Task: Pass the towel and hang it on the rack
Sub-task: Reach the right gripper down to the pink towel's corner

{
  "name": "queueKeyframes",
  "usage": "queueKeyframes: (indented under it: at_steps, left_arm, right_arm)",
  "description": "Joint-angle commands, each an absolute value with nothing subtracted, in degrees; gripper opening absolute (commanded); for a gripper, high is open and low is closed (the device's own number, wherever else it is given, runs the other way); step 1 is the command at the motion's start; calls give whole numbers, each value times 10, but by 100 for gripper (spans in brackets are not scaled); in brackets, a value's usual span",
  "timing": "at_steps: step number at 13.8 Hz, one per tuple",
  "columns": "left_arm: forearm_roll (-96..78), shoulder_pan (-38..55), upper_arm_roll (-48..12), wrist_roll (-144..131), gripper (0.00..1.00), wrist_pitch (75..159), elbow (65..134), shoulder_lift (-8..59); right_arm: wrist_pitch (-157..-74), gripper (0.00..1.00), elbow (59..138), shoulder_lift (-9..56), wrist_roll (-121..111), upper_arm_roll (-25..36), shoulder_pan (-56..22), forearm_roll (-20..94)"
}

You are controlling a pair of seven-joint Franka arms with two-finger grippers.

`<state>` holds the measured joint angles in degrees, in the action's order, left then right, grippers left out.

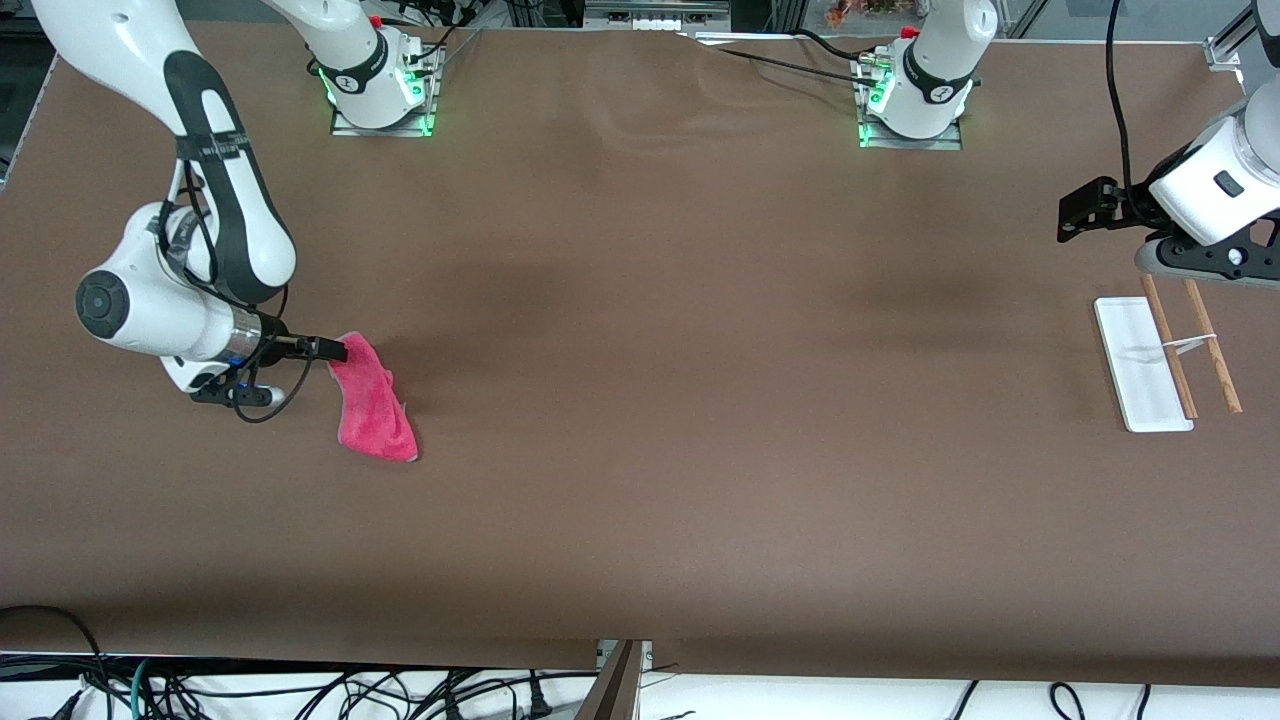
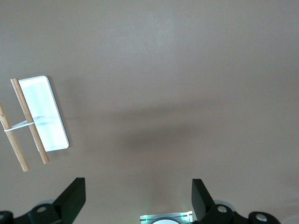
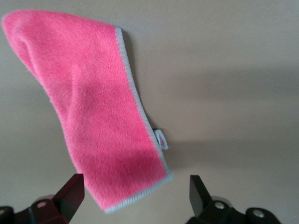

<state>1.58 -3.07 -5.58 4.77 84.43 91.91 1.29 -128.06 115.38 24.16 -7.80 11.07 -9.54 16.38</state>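
Right gripper [image 1: 335, 349] spread apart at towel [image 1: 372, 405] near bench's right-arm end; left gripper [image 1: 1078, 212] apart, waiting above rack [image 1: 1165, 362] at left-arm end.

Between the towel [image 1: 375, 405] and the rack [image 1: 1170, 358] we see only bare table [image 1: 700, 400], a wide lane for either gripper. The towel lies below the spread fingers of the right gripper [image 1: 335, 350]. The left gripper [image 1: 1075, 215], jaws wide, hangs beside the rack's rods; open tabletop beneath.
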Motion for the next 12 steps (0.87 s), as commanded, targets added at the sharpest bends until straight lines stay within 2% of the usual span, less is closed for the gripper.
queueKeyframes:
  at_steps: [1, 4, 10, 12]
  left_arm:
    - [25, -33, -59, 55, 100, 833, 906, 17]
    - [25, -33, -59, 55, 100, 833, 906, 17]
    - [25, -33, -58, 55, 100, 832, 906, 17]
    - [25, -33, -58, 55, 100, 832, 906, 17]
  right_arm:
    - [-1282, 98, 1150, 247, -97, 109, -90, 184]
    - [-1283, 86, 1154, 256, -98, 109, -88, 191]
    - [-1285, 86, 1179, 254, -128, 109, -74, 213]
    - [-1285, 74, 1179, 255, -136, 109, -70, 220]
